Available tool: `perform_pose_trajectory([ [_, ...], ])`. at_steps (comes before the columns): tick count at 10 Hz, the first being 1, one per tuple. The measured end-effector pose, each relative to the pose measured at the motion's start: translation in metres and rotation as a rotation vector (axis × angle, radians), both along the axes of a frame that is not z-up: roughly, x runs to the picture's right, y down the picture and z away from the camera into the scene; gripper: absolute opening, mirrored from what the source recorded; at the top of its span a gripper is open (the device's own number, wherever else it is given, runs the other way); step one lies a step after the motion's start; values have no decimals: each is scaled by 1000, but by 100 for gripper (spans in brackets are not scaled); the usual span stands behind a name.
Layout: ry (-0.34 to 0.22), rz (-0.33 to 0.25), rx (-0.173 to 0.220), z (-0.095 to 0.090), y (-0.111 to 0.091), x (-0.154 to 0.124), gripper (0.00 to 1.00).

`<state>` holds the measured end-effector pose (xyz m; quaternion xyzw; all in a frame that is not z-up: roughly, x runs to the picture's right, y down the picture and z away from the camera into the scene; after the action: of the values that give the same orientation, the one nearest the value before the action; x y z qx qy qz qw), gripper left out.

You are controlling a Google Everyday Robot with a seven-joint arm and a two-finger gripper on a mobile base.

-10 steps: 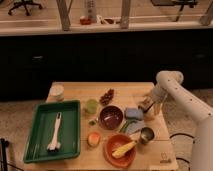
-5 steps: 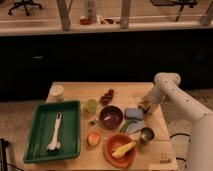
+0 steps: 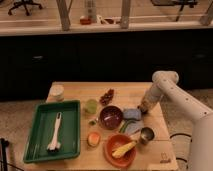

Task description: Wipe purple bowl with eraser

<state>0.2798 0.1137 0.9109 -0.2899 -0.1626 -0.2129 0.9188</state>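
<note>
Cam view, single frame. Wood table [image 3: 75, 92] stands in front of dark cabinets [image 3: 75, 60]; countertop behind w/ a red obj [image 3: 86, 21] on it. White arm [image 3: 177, 97] on the right side, elbow above the table's far-right corner, forearm angled down-left. Gripper [image 3: 145, 106] sits low over the right part of the table, just right of the grey-blue cloth [image 3: 132, 114]; touching it or just off it, can't tell. Gripper opening: can't tell, the tip reads as one tan/dark blob. Eraser: can't separate it from that blob, so held or not = unknown. Purple bowl [image 3: 111, 117] is upright at table centre, glossy inside, just left of the cloth. Gripper is near the bowl but not over it, w/ the cloth between them. Around the bowl: green cup [image 3: 91, 106] upper left, dark red berry cluster [image 3: 106, 96] behind, small green bit [image 3: 92, 121] to the left, orange round item [image 3: 93, 138] front-left. In front of the bowl: orange dish [image 3: 111, 159] w/ a corn cob [image 3: 123, 148] lying in it, cob tilted up to the right. Metal cup [image 3: 146, 135] just right of the dish. Pale blue piece [image 3: 132, 128] betw cloth and metal cup. Green tray [image 3: 40, 135] takes the left side of the table, white long-handled tool [image 3: 55, 132] lying lengthwise in it. White round container [image 3: 57, 92] at the far-left corner, behind the tray.
</note>
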Motion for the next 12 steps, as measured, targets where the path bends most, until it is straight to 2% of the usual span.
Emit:
perform_pose_trajectory([
  [8,-33,-31,44,-13,-28,-5,0],
  [12,-60,-27,72,-31,-46,-10,0],
])
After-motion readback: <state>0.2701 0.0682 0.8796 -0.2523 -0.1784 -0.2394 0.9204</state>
